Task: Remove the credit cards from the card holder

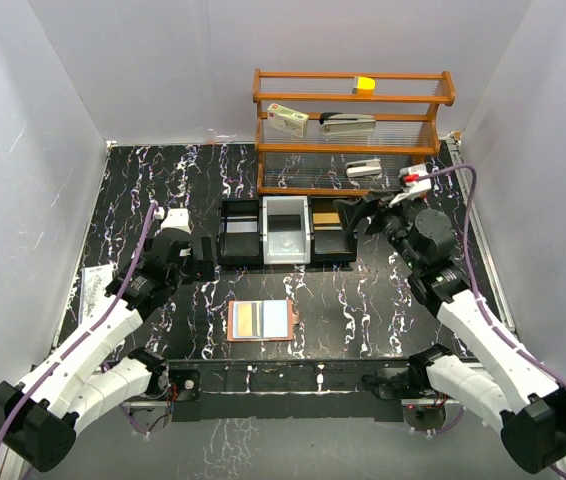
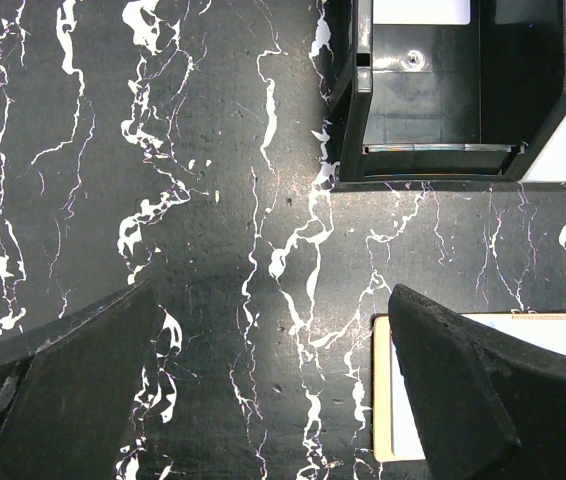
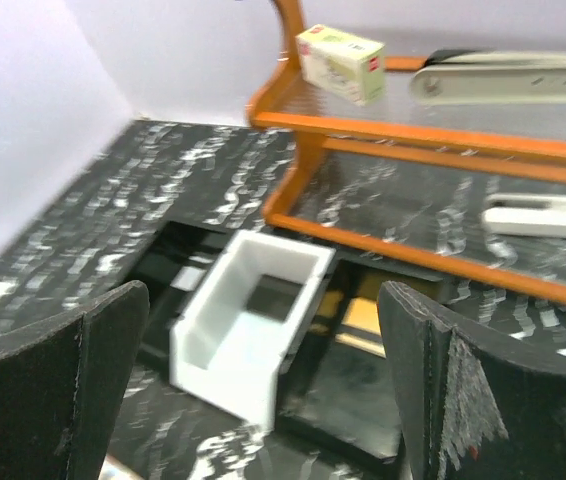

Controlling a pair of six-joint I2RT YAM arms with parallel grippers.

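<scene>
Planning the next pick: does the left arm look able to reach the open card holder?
Probably yes. The left gripper stands open over bare table right beside the card holder, with nothing between them; the black tray sits farther back, clear of the path.

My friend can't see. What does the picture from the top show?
An open brown card holder lies flat on a black marbled table. The left gripper and right gripper are open and empty, beside a black tray by a wooden shelf.

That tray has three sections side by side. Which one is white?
The middle section of the tray: its walls are white, while the sections on either side of it are black.
</scene>
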